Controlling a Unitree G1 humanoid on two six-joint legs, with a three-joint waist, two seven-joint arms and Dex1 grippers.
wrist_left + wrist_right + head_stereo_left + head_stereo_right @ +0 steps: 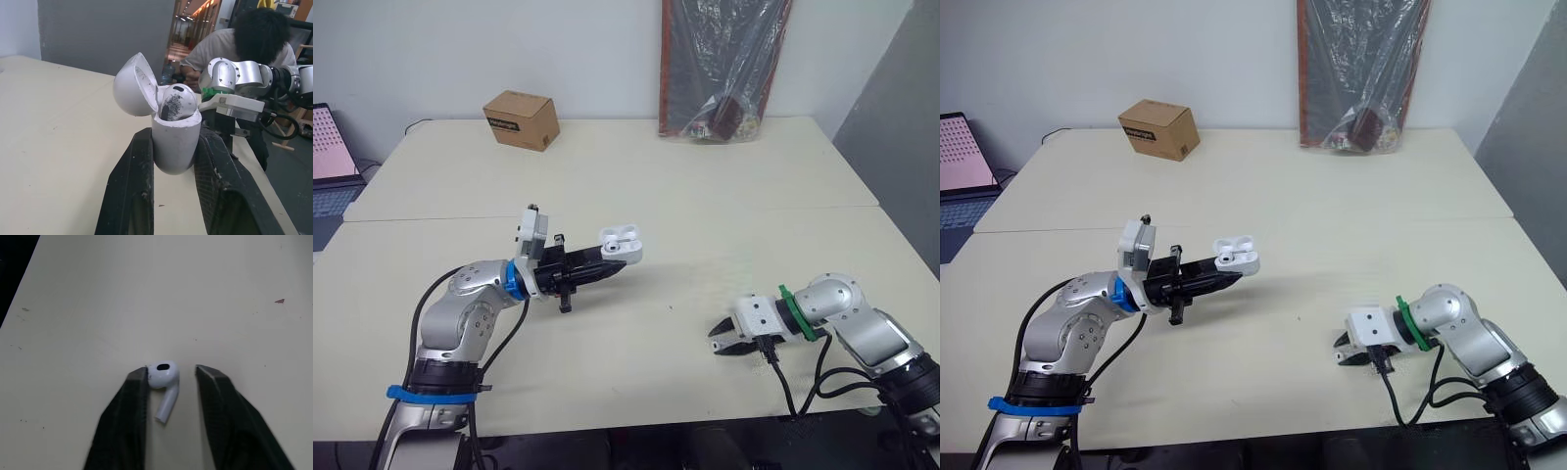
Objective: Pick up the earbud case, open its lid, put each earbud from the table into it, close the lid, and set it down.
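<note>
Left gripper (607, 267): gripping rounded white plastic earbud case (175, 139), lid open, white earbud (175, 100) sitting inside. Right gripper (172, 371): gaping around loose white stemmed earbud (162, 374) on cream table (146, 293).

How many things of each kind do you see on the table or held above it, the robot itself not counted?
earbud case: 1
earbuds: 2
cardboard box: 1
plastic bag: 1
total: 5
</note>
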